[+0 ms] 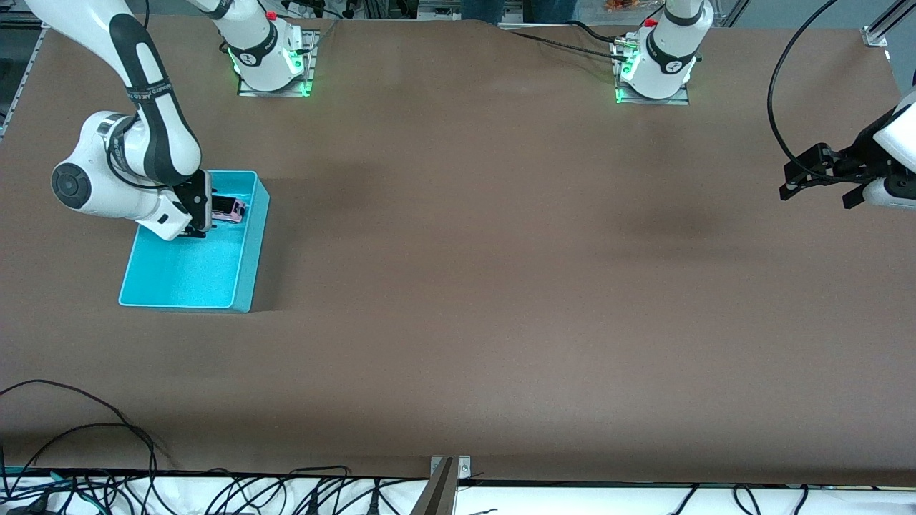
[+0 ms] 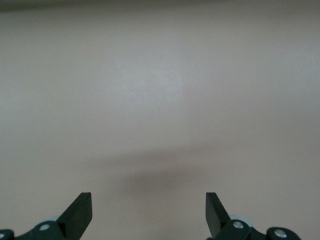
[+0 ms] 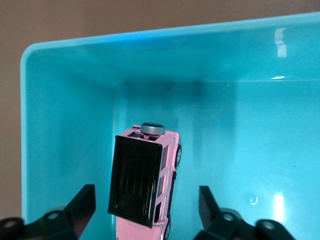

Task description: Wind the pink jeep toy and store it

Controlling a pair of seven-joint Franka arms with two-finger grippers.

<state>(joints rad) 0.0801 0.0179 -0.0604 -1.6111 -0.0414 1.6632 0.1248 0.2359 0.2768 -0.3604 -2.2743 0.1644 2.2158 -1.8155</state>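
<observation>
Brown tabletop (image 1: 458,300): one continuous matte surface, carrying the bin toward the right arm's end. Right arm (image 1: 150,129): white with black joint covers, reaching down from its base to the bin. Left arm (image 1: 898,154): waits at its own end of the tabletop, only its wrist portion and base in view. Turquoise bin (image 1: 187,275): rectangular, open-topped, glossy inside, resting flat on the tabletop; the right wrist view shows one inner corner (image 3: 70,90) and a stretch of floor. Right hand (image 1: 200,207): inside the bin, at the end farther from the front camera; released, its two black fingers (image 3: 82,202) spread to either side of the toy with clear gaps, touching nothing visible. Left hand (image 1: 819,175): over bare tabletop, released, black fingers (image 2: 80,212) wide apart with nothing between them, a soft shadow on the surface beneath. Pink jeep toy (image 1: 229,208): in the bin, at the end farther from the front camera, beside the right hand; in the right wrist view (image 3: 147,182) it sits between the spread fingers, black roof panel upward, a grey round spare wheel (image 3: 152,129) at one end, dark wheels showing along one side.
</observation>
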